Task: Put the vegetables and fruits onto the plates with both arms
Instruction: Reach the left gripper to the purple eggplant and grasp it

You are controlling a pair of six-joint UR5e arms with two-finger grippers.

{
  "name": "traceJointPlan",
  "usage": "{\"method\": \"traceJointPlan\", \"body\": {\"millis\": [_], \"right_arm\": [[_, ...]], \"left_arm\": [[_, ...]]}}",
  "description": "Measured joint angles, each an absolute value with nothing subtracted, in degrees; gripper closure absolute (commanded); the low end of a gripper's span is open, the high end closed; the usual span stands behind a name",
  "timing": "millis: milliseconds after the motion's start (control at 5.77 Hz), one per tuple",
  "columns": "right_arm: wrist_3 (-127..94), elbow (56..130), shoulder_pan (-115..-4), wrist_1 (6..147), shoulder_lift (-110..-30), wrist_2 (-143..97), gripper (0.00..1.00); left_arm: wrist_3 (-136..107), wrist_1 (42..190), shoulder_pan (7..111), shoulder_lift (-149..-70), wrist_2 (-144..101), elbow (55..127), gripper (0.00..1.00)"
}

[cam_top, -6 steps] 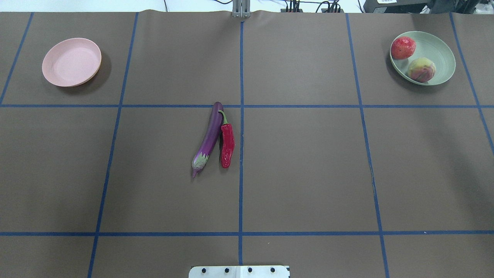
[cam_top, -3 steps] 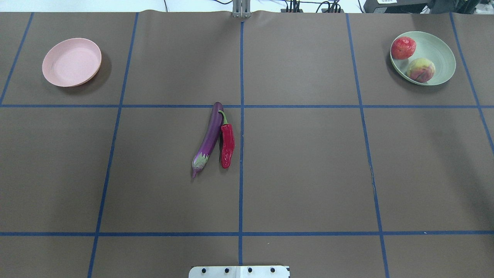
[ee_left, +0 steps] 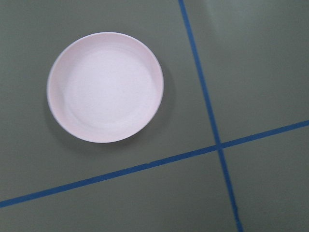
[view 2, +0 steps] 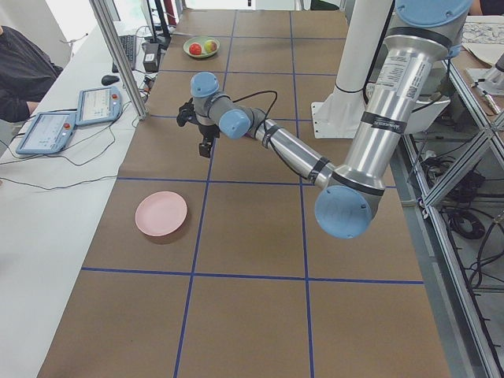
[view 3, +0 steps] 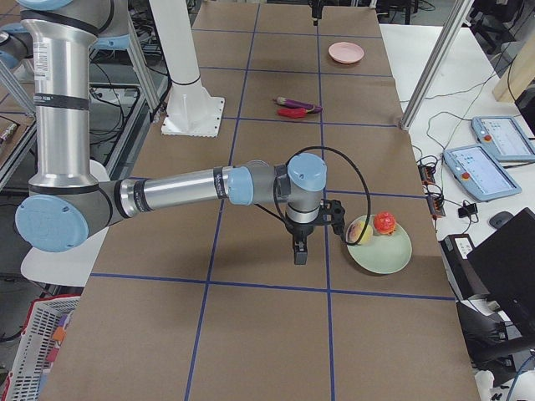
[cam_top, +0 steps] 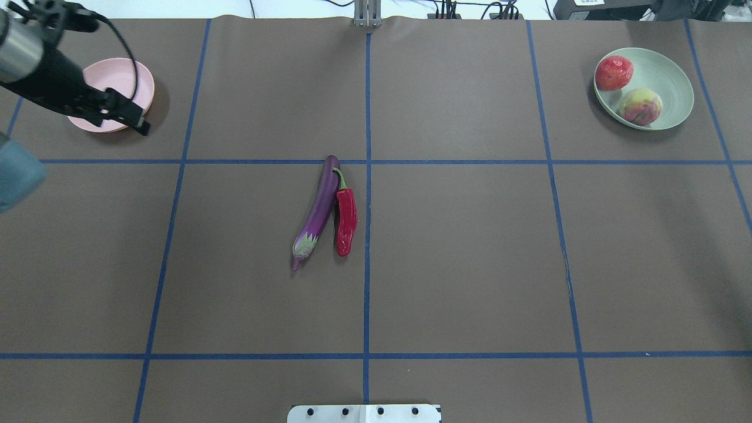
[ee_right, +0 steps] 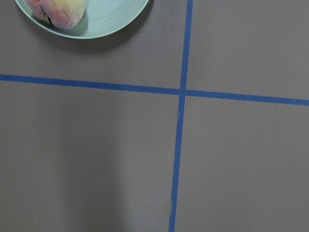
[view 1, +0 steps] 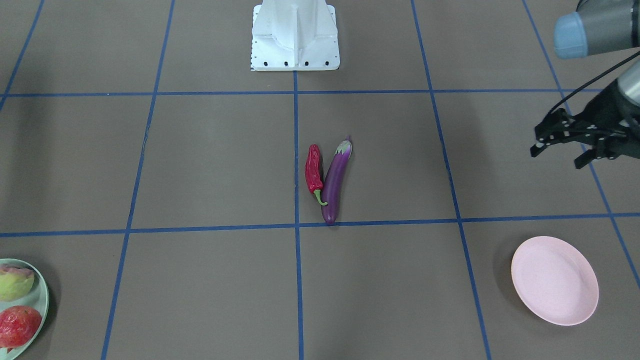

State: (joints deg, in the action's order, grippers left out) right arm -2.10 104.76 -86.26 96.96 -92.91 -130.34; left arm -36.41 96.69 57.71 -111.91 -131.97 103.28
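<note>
**Two fruits plated, two vegetables waiting**

Left gripper (view 1: 557, 156), fingers spread and empty, hangs near the bare pink plate (view 1: 555, 280), its arm reaching far out. Right gripper (view 3: 299, 251), open and empty, points down beside the green plate (cam_top: 670, 76), which holds the pomegranate (cam_top: 614, 72) and peach (cam_top: 641, 106). Eggplant (cam_top: 320, 208) and chili (cam_top: 346, 220) lie touching at mid-table, presumably bound for the pink plate.

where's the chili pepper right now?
In the overhead view, the chili pepper lies mid-table, just left of the central blue tape line and right alongside the eggplant, on that view's right of it.
</note>
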Motion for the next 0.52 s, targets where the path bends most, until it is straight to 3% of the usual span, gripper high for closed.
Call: {"method": "traceJointPlan", "body": {"millis": [520], "right_arm": [[-2.1,104.7,-86.3,96.9,-92.8,-130.4,0.00]], "left_arm": [[-52.1,97.0,39.7,-122.3,-117.2,96.3,0.01]]}}
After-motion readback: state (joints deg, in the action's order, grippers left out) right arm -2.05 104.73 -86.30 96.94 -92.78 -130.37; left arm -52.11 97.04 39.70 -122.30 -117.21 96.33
